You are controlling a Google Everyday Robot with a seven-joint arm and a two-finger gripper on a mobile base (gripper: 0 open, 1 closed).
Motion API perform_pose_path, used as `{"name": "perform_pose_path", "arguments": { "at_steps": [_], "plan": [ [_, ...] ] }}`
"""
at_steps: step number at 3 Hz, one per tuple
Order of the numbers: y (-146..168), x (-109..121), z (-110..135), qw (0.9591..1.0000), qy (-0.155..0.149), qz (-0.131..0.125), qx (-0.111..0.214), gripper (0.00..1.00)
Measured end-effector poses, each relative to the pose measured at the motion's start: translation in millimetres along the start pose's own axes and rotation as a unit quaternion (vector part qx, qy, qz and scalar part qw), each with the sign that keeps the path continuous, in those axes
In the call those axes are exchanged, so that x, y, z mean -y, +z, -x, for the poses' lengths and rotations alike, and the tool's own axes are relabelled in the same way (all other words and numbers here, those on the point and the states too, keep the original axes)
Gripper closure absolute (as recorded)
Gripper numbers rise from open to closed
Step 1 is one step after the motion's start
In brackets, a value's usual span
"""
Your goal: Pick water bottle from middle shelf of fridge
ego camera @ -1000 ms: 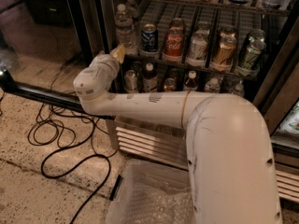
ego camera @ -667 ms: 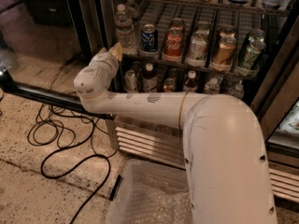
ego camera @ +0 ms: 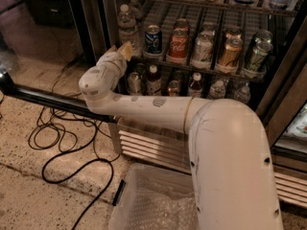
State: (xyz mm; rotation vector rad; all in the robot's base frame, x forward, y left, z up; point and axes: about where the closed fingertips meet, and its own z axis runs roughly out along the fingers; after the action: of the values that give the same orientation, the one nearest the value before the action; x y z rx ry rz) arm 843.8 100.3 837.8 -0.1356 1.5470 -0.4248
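- Fridge (ego camera: pixel 91 28) ahead: water bottle (ego camera: pixel 127 25) upright at left end of middle shelf (ego camera: pixel 165 18).
- End effector (ego camera: pixel 125 49) just below it; I cannot tell its opening.
- Risk: an off-centre approach could tip the bottle into the blue can (ego camera: pixel 153 38).

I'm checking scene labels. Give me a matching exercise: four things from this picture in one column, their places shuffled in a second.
Things
1. water bottle
2. red can
3. gripper
4. bin

Places
A. lowest in view, under the arm
B. just right of the blue can
C. left end of the middle shelf
D. at the shelf's front, just under the bottle in the picture

Pairs: 1-C, 2-B, 3-D, 4-A
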Motion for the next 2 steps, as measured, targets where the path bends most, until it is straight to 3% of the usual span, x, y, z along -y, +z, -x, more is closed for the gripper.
{"name": "perform_pose_path", "arguments": {
  "at_steps": [1,2],
  "plan": [
    [3.3,14.0,-5.2,0.9997,0.001,-0.025,-0.006,0.45],
    [4.3,17.2,-9.8,0.9994,0.003,-0.031,-0.012,0.41]
  ]
}}
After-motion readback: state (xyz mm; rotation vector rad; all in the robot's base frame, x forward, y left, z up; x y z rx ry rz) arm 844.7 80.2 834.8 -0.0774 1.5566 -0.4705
